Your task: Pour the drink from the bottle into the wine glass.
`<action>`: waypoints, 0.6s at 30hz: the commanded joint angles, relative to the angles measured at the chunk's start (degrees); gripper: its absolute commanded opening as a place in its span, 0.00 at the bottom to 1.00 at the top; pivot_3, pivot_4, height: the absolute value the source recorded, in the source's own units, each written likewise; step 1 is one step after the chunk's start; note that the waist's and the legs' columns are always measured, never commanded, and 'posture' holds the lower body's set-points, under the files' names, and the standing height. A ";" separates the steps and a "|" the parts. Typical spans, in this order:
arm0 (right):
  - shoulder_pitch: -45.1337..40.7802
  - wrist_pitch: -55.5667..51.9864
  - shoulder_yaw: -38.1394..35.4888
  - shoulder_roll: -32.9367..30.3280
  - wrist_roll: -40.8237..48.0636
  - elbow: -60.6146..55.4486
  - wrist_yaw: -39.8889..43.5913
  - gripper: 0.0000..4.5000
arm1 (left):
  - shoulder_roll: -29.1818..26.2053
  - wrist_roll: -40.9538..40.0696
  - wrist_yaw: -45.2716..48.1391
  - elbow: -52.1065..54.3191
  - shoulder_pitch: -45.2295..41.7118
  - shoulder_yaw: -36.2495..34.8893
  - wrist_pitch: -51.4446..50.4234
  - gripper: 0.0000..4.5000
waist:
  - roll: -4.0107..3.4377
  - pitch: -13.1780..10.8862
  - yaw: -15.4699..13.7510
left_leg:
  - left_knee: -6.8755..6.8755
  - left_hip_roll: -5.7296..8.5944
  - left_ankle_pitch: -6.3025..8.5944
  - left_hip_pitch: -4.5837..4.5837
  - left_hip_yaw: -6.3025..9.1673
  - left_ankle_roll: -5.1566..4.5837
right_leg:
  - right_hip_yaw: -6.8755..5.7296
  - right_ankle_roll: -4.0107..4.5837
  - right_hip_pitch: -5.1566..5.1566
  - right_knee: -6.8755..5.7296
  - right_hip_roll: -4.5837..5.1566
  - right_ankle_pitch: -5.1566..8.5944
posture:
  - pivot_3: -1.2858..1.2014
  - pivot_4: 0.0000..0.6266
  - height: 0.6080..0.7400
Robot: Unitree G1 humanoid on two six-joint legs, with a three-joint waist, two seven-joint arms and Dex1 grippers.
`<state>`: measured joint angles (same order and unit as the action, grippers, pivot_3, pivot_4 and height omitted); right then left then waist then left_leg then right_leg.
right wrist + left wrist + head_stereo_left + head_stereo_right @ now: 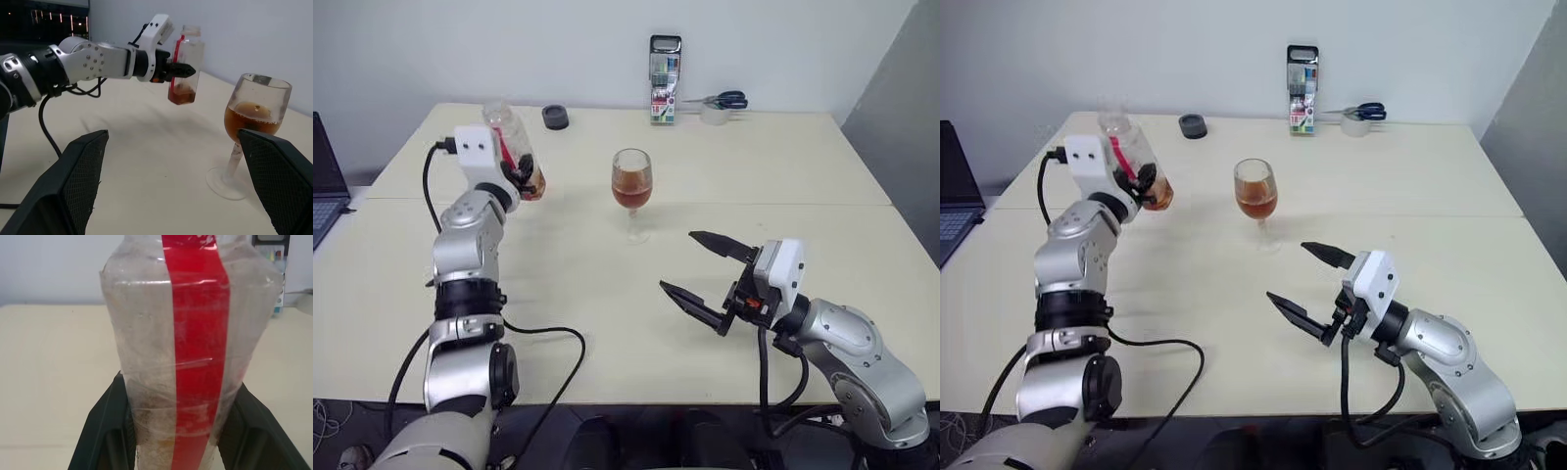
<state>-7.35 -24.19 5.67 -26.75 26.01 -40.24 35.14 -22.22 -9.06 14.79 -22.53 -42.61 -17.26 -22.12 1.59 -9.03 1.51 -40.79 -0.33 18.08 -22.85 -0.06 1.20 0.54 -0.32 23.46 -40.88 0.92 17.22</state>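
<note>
The bottle (516,149) is gripped by the left tool (522,176), whose black fingers (105,431) are closed on its lower sides, and it is held upright above the left part of the worktop (607,304), clear of the surface. A red label strip is seen running up its side, no cap is seen on its neck, and only a little of the drink (182,95) is left at its bottom. The wine glass (631,192) stands upright on the worktop to the right of the bottle and apart from it, its bowl filled about halfway with amber liquid. The right tool (703,276) is held low over the near right part of the worktop, its two fingers spread wide and holding nothing, pointed toward the glass but not touching it. A marker case (664,80), scissors (722,100) and a dark round object (555,117) lie along the far edge.
</note>
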 commanded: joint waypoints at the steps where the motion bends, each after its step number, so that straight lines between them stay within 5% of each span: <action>1: -1.81 1.21 -0.65 0.09 0.71 0.01 0.59 1.00 | 0.32 -0.73 1.01 4.13 2.14 1.23 2.29 0.37 | 0.02 0.01 -0.02 | -0.02 0.01 0.00 0.01 0.01 0.00 | -0.01 0.00 -0.01 -0.02 0.00 0.00 | 0.52 0.24 1.00; 16: -3.16 0.41 -0.25 0.32 0.31 1.21 -0.39 1.00 | -1.02 0.27 2.71 -1.09 7.48 2.40 9.89 0.37 | 0.03 0.02 0.02 | -0.01 0.00 0.02 0.06 0.04 -0.04 | -0.03 0.00 -0.06 -0.03 0.00 0.00 | 0.52 0.24 1.00; 18: -2.87 0.30 -0.19 0.31 0.09 1.15 -0.65 1.00 | -1.12 0.07 2.90 -2.60 7.52 2.33 10.01 0.54 | 0.04 0.02 0.02 | -0.01 0.00 0.03 0.07 0.03 -0.05 | -0.02 0.00 -0.06 -0.03 0.00 0.00 | 0.52 0.24 1.00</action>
<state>-10.12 -24.17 5.75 -26.47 25.93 -37.77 34.84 -22.41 -8.83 17.41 -24.80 -34.36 -14.88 -13.05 1.63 -9.00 1.52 -40.80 -0.33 18.11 -22.79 -0.02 1.15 0.52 -0.32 23.39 -40.92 0.91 17.22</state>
